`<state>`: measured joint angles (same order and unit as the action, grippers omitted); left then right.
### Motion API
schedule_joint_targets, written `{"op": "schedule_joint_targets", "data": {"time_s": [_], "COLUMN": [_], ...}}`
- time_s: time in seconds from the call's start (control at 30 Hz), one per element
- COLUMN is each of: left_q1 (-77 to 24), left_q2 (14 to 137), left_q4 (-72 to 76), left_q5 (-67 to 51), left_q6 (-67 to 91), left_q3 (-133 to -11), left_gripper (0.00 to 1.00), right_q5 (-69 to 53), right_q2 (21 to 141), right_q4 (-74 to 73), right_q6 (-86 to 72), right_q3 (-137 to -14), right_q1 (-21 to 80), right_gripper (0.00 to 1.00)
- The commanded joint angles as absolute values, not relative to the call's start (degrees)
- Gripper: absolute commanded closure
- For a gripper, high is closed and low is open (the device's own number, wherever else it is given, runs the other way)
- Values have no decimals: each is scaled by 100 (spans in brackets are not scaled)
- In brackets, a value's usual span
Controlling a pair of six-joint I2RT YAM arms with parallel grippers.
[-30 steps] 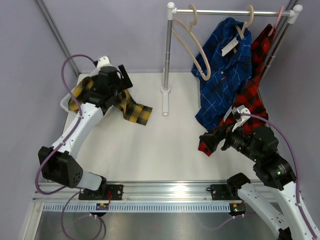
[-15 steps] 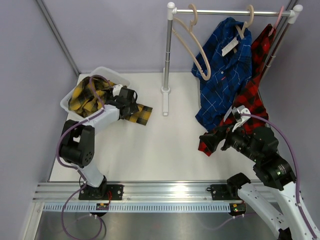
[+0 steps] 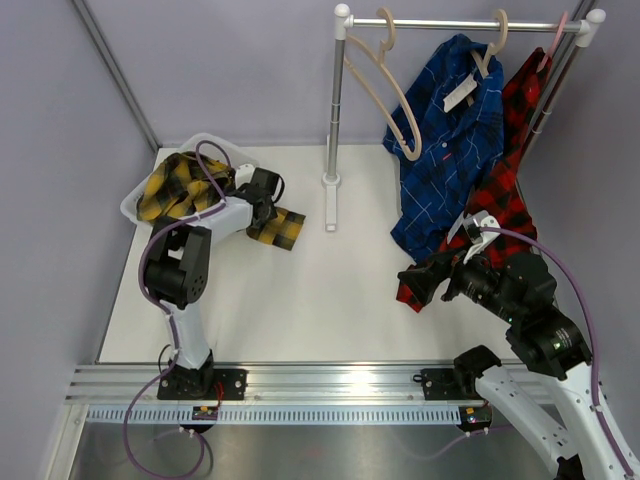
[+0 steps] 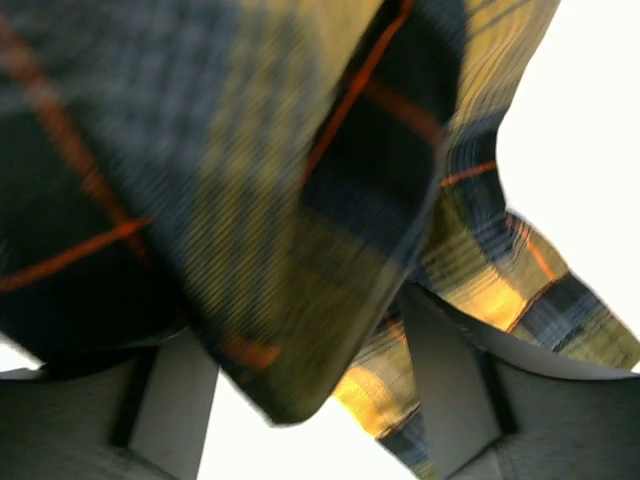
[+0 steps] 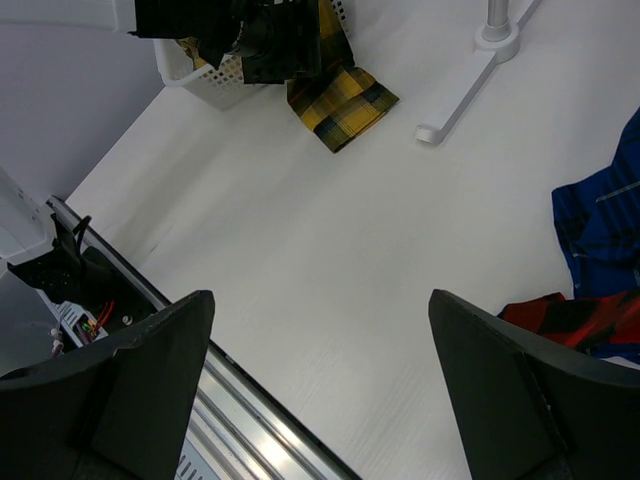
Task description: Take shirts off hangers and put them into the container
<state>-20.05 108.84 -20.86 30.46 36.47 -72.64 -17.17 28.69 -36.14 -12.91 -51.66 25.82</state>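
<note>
The yellow-and-black shirt (image 3: 165, 190) lies bunched in the white container (image 3: 200, 140), with one sleeve (image 3: 281, 228) spilling onto the table. My left gripper (image 3: 262, 197) is low over that sleeve at the container's right rim. In the left wrist view its jaws (image 4: 300, 320) stand apart with a fold of yellow plaid (image 4: 300, 200) between them, not pinched. The blue shirt (image 3: 450, 150) and the red-and-black shirt (image 3: 505, 185) hang on hangers (image 3: 495, 40) on the rack. One beige hanger (image 3: 385, 85) hangs bare. My right gripper (image 3: 422, 282) is open and empty (image 5: 320, 300), beside the red shirt's hem (image 5: 570, 320).
The white-and-steel rack's post (image 3: 333, 120) and foot (image 3: 330, 215) stand at the middle back of the table. A purple wall and a slanted pole (image 3: 115, 70) close the left side. The rail with both arm bases (image 3: 340, 385) runs along the near edge.
My left arm has swung from above the container down to the sleeve at its right rim, and its jaws have narrowed somewhat. The right arm has not moved.
</note>
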Motion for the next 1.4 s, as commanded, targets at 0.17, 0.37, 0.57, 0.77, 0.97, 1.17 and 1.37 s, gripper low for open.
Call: {"op": "schedule_joint_targets", "data": {"time_s": [0.17, 0.37, 0.57, 0.77, 0.97, 1.17, 1.37], "left_q1": [-1969, -1969, -1943, -1451, -519, -79, -53], "left_q2": [11206, 10803, 9871, 9316, 9860, 10748, 11723], "left_q4": [-1802, -1802, -2302, -2461, -2461, -2461, -2496], "left_q5": [3515, 3261, 2830, 3128, 3208, 3244, 2857], "left_q6": [3481, 3445, 2928, 2313, 2039, 1829, 1591], "left_q3": [-7717, -7542, -7865, -8656, -9605, -10177, -10222], "left_gripper": [59, 100, 100, 100, 100, 100, 98], "right_q5": [-1837, -1837, -1837, -1846, -1819, -1767, -1731], "right_q2": [2900, 2883, 2918, 2944, 2953, 2979, 3120], "right_q4": [-3393, -3384, -3410, -3419, -3454, -3445, -3419], "right_q6": [-1310, -1310, -1327, -1327, -1327, -1292, -1292], "right_q3": [-5142, -5142, -5133, -5142, -5142, -5159, -5168], "right_q1": [2566, 2566, 2575, 2566, 2566, 2566, 2566], "right_gripper": [2, 2, 2, 2, 2, 2, 2]}}
